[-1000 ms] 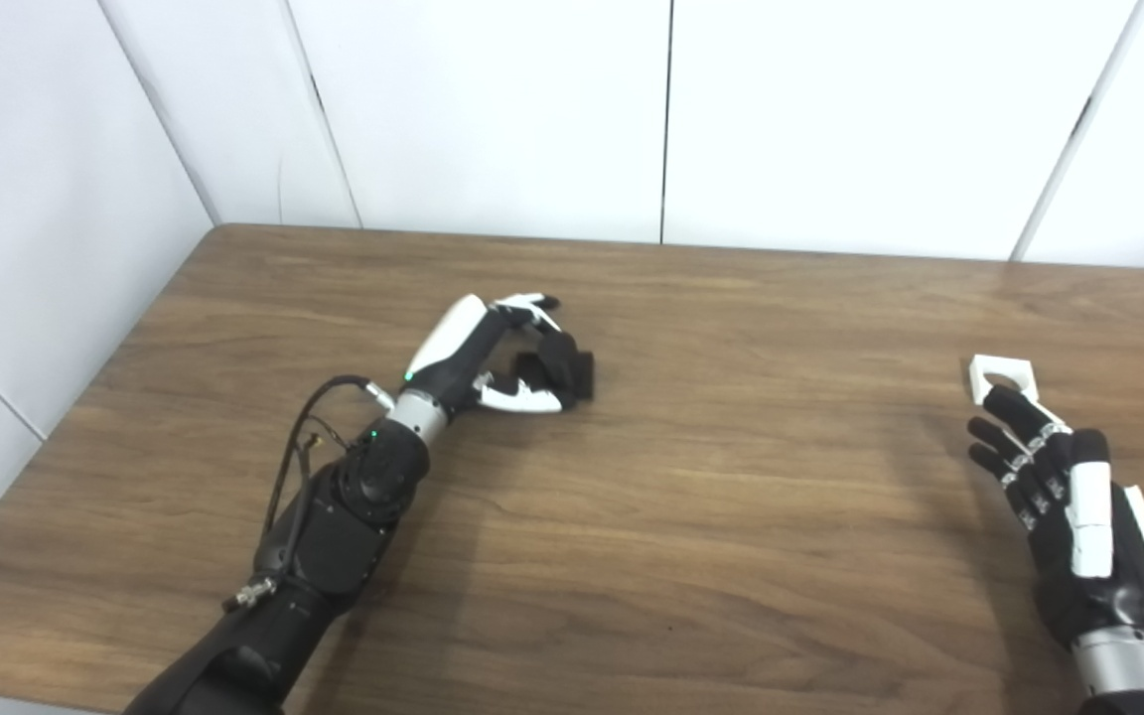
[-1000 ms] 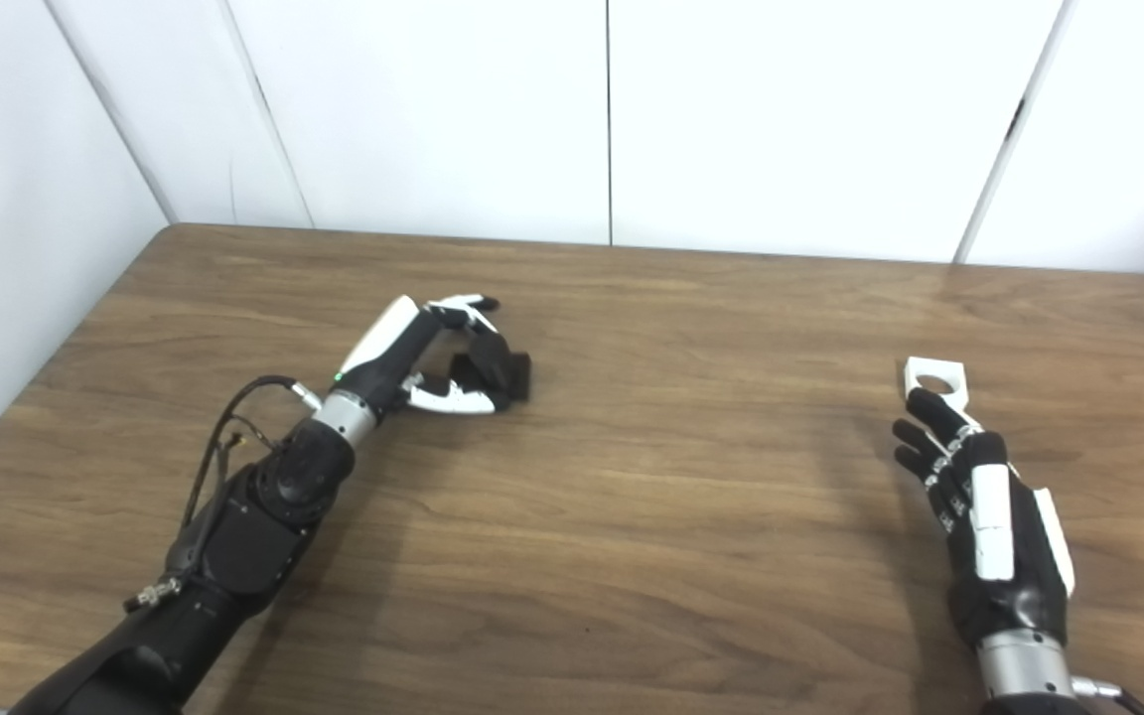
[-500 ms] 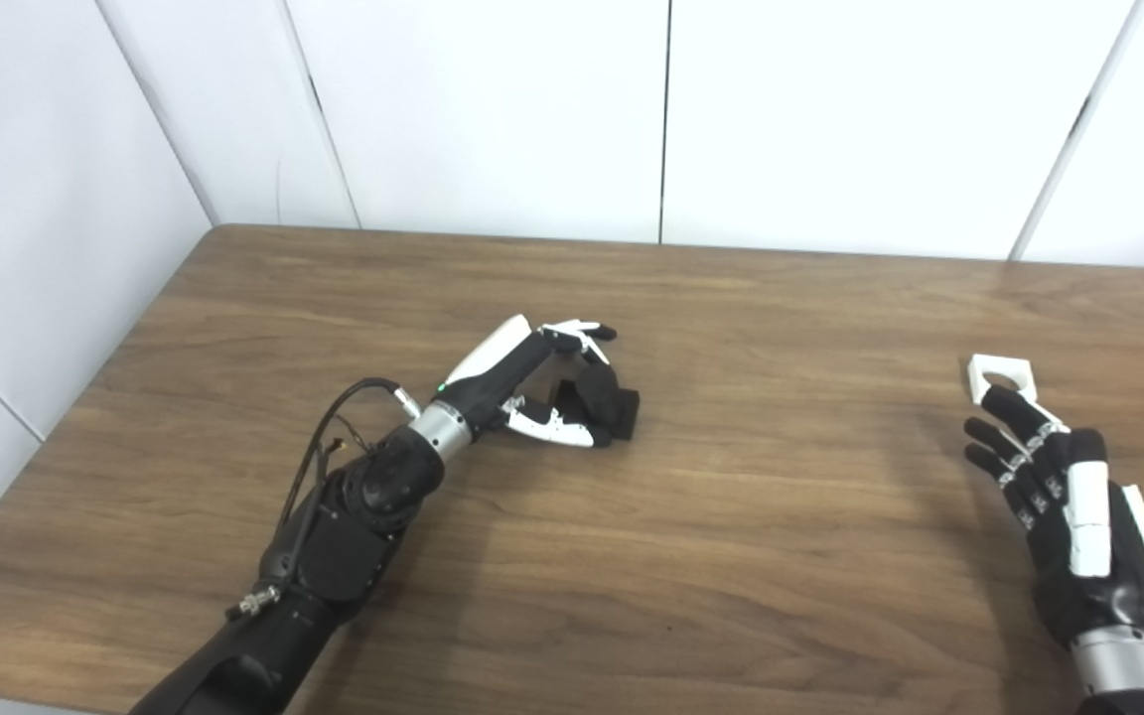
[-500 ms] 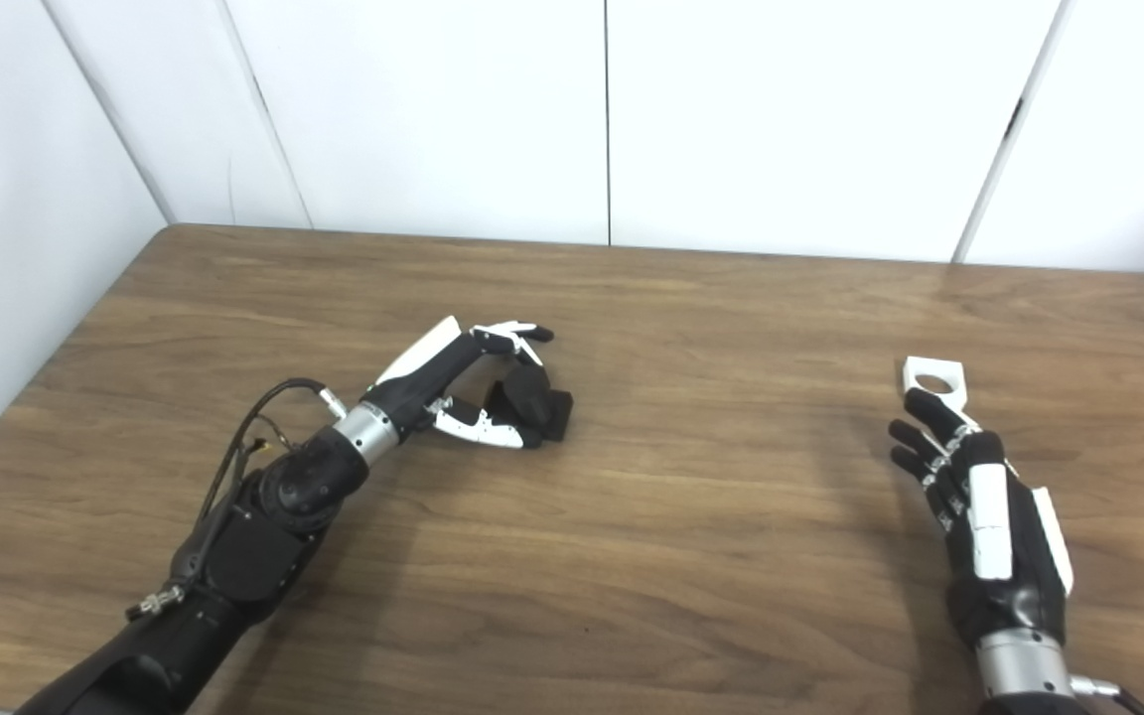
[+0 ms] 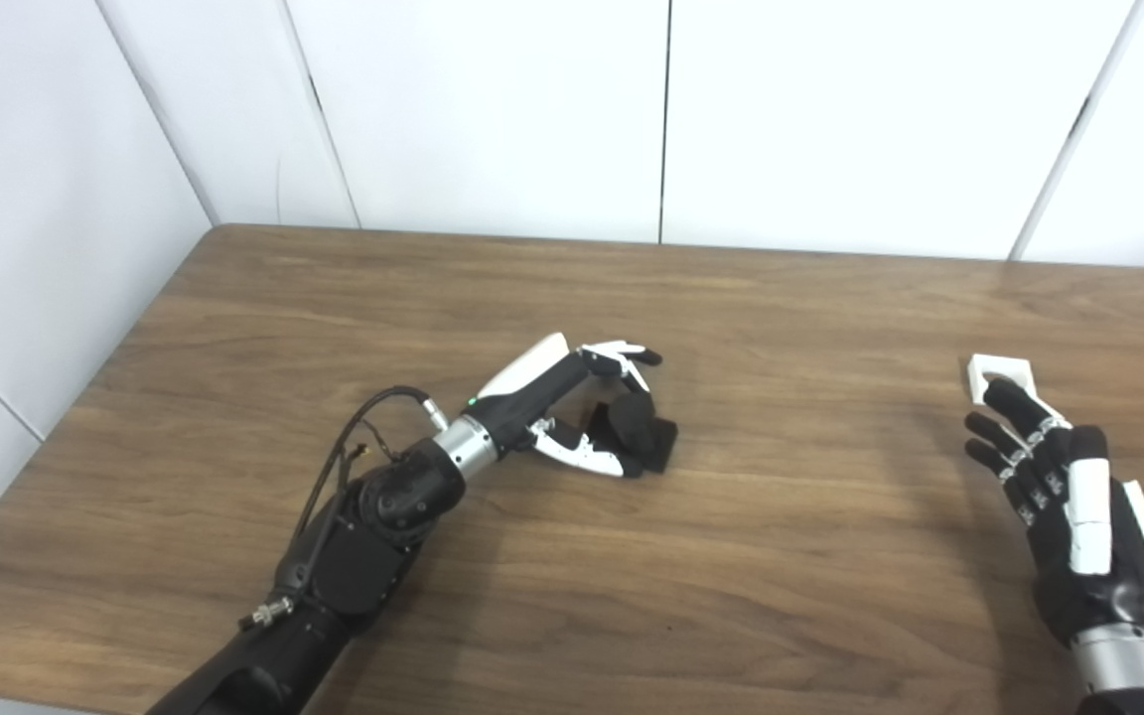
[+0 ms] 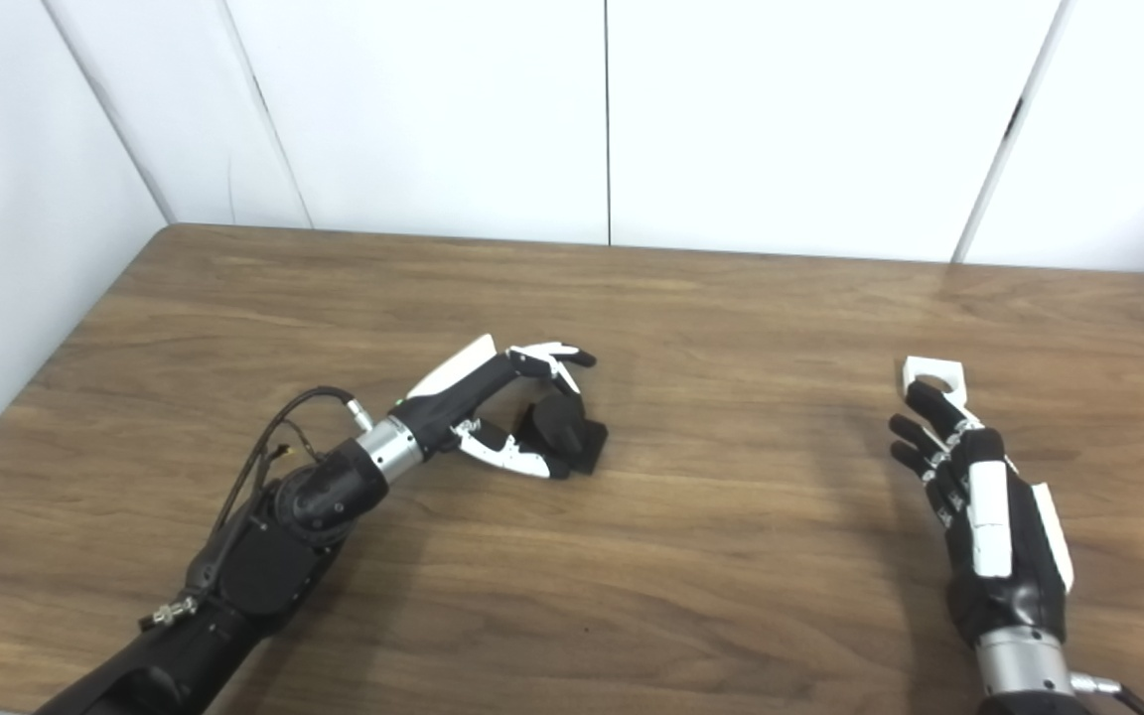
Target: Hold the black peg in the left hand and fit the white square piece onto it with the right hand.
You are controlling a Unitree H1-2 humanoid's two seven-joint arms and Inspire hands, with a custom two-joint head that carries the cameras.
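Left hand [image 5: 587,412] curled around the black peg [image 5: 637,437], seemingly gripped, low over mid-table; right hand [image 5: 1078,516] spread and empty, fingertips just short of the white square piece [image 5: 999,375] lying beyond them.

Wood-grain table [image 5: 790,556] with slight sheen; matt black peg [image 5: 637,429]; white square piece [image 5: 991,370], seemingly smooth plastic.

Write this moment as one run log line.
left hand: shut on black peg | right hand: open, beside white square piece | fitting: not started
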